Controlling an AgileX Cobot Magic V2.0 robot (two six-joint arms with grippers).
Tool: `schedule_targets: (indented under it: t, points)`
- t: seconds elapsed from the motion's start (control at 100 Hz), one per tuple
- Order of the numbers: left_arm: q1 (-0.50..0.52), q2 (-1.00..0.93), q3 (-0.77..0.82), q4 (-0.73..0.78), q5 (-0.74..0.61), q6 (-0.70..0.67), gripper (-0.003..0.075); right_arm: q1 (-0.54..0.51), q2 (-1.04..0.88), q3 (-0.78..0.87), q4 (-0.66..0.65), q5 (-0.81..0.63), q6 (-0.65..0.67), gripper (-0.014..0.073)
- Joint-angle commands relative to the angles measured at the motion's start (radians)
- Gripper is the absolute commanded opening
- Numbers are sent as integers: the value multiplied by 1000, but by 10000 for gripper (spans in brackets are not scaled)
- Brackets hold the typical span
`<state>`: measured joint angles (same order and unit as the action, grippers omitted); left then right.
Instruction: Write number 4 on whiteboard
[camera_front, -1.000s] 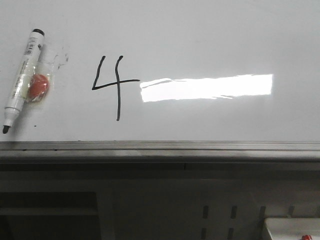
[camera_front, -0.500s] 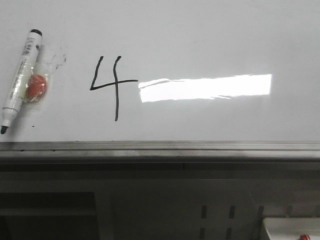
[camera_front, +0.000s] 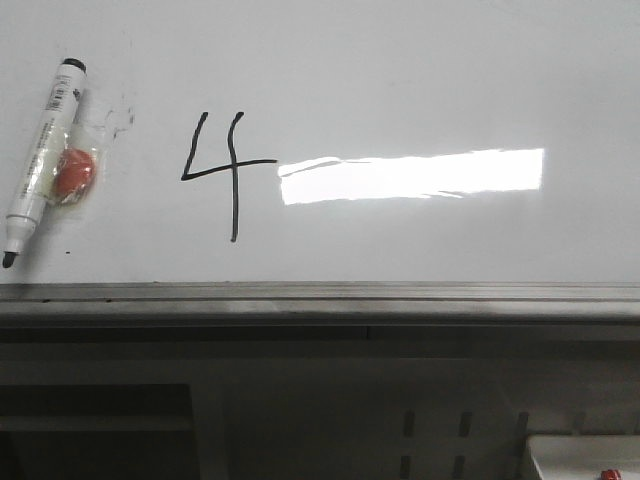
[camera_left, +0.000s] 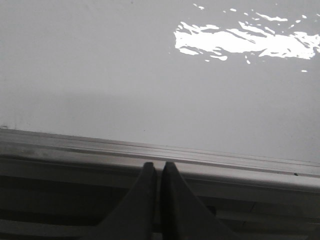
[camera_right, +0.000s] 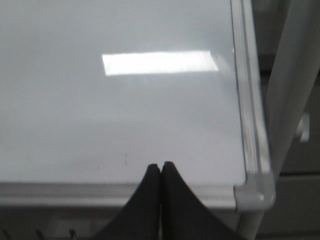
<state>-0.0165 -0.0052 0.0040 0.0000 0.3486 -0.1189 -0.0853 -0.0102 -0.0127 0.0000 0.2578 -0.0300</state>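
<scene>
4 (camera_front: 222, 172) drawn in black on whiteboard (camera_front: 400, 70), marker (camera_front: 38, 160) lying left of it, left gripper (camera_left: 156, 167) and right gripper (camera_right: 161, 166) both closed, empty

The place looks like a lab or a robot test room, not a home. A big glossy whiteboard (camera_front: 420, 80) with a grey metal rail edge (camera_front: 320, 295) lies flat as the work surface. A long ceiling lamp reflects on it as a bright rectangle (camera_front: 410, 176). Below the rail there is a metal frame with slots (camera_front: 465, 425), like industrial furniture. A marker (camera_front: 38, 160) lies on the board.
</scene>
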Motion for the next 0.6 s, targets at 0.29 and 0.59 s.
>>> schedule_targets:
  t: [0.29, 0.59]
  points:
    - [1, -26, 35, 0, -35, -6, -13, -10, -14, 48, -33, 56, 62, -64]
    - [1, -26, 35, 0, -35, -6, -13, -10, -14, 48, -33, 56, 62, -64]
